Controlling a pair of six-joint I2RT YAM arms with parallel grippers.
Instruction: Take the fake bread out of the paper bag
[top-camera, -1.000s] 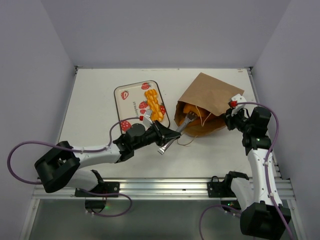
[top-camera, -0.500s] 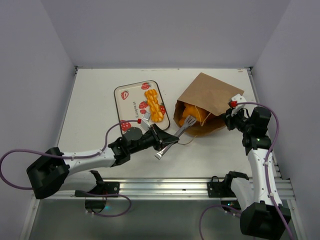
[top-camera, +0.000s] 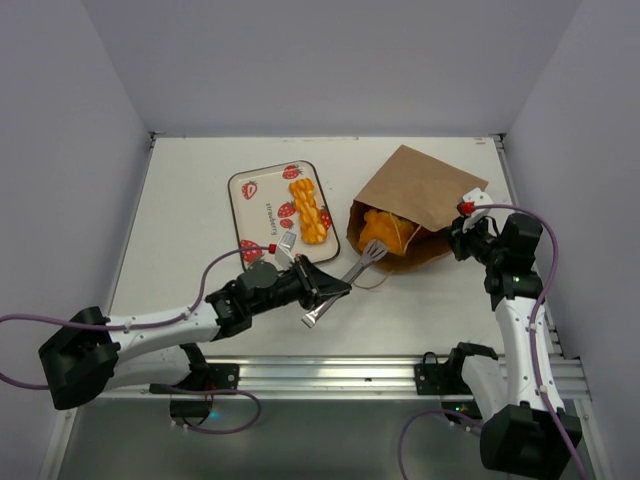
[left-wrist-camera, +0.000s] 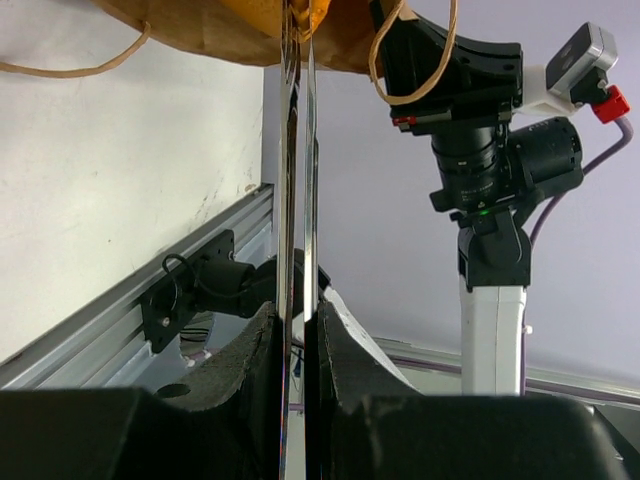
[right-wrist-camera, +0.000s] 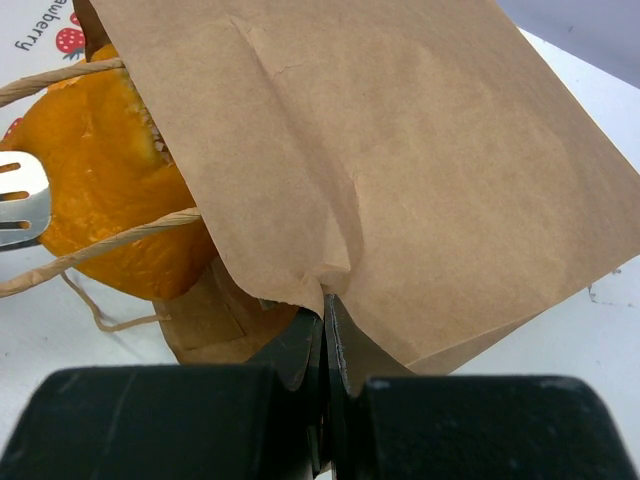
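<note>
In the top view, left of centre, the tray (top-camera: 262, 203) carries one braided loaf (top-camera: 309, 212), so part of the job looks done. Below it, low in the middle of the frame, the left claw (top-camera: 318, 293) is pinched on the tongs (top-camera: 345, 280). The left wrist view shows the two blades standing close together. Their slotted head lies at the mouth of the paper bag (top-camera: 425, 195), at the edge of the orange bread (top-camera: 380, 228) that bulges out behind the handle loops (right-wrist-camera: 95, 240). The edge of the bread is pinched between the blades. At the right of the bag, the right claw (top-camera: 462, 238) is pressed together on a fold of the bag's upper edge, holding the mouth open.

The step in hand looks like fetching the next bread. That calls for keeping the blades squeezed on the bread and drawing it on out toward the tray. The loops across the mouth could snag.
</note>
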